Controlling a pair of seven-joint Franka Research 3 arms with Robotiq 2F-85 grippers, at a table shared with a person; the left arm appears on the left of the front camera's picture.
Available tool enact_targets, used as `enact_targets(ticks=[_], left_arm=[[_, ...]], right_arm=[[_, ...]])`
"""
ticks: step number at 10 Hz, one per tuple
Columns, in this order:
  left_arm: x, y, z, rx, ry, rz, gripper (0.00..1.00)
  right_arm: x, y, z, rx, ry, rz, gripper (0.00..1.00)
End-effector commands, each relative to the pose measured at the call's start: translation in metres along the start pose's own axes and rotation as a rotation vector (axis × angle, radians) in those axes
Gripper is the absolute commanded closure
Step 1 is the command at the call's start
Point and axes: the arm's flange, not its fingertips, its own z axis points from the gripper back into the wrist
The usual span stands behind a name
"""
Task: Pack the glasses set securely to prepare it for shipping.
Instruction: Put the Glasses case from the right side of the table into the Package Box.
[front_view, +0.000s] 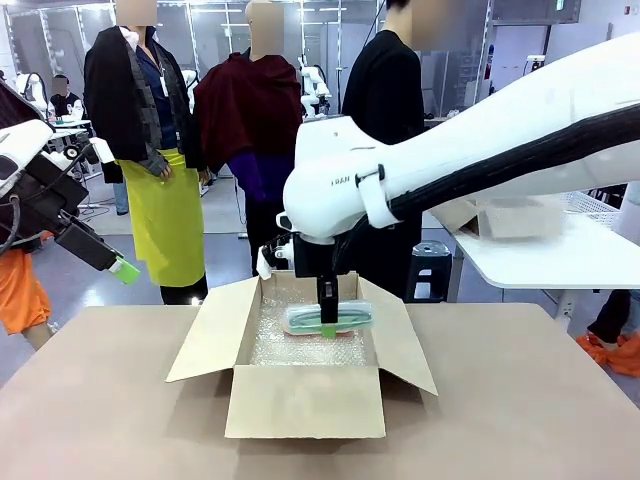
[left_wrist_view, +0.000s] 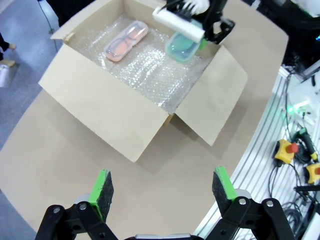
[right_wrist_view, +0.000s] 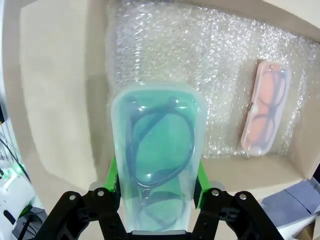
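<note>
Brown tabletop (front_view: 520, 400) is carrying one open cardboard box (front_view: 300, 400) lined with bubble wrap (front_view: 300, 345). Of two glasses packs, the pink-red pack (right_wrist_view: 265, 112) is lying on the wrap, while the right gripper (right_wrist_view: 156, 175) is clamping the teal-green pack (right_wrist_view: 157, 160) over it. The left gripper (left_wrist_view: 162, 187) is hovering, fingers apart. No print is legible.

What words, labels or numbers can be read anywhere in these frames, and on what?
Small dark marking on the right arm's white wrist housing: too small and blurred to read.
Teal glasses pack, pink glasses pack, cardboard box: no print visible.
Nothing else is legible.
</note>
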Motion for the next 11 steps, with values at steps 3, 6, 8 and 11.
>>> enact_targets(ticks=[3, 6, 8, 11], left_arm=[[-0.001, 0.0, 0.002, -0.02, -0.012, -0.009, 0.0], [-0.001, 0.0, 0.002, -0.02, -0.012, -0.009, 0.0], [-0.001, 0.0, 0.002, -0.02, -0.012, -0.009, 0.0], [-0.001, 0.0, 0.002, -0.02, -0.012, -0.009, 0.0]], right_arm=[[0.018, -0.025, -0.038, -0.008, -0.051, -0.047, 0.61], [0.021, -0.034, -0.081, -0.034, -0.049, -0.081, 0.61], [0.02, -0.042, -0.097, -0.031, -0.089, -0.069, 0.61], [0.018, -0.051, -0.115, -0.029, -0.049, -0.087, 0.21]])
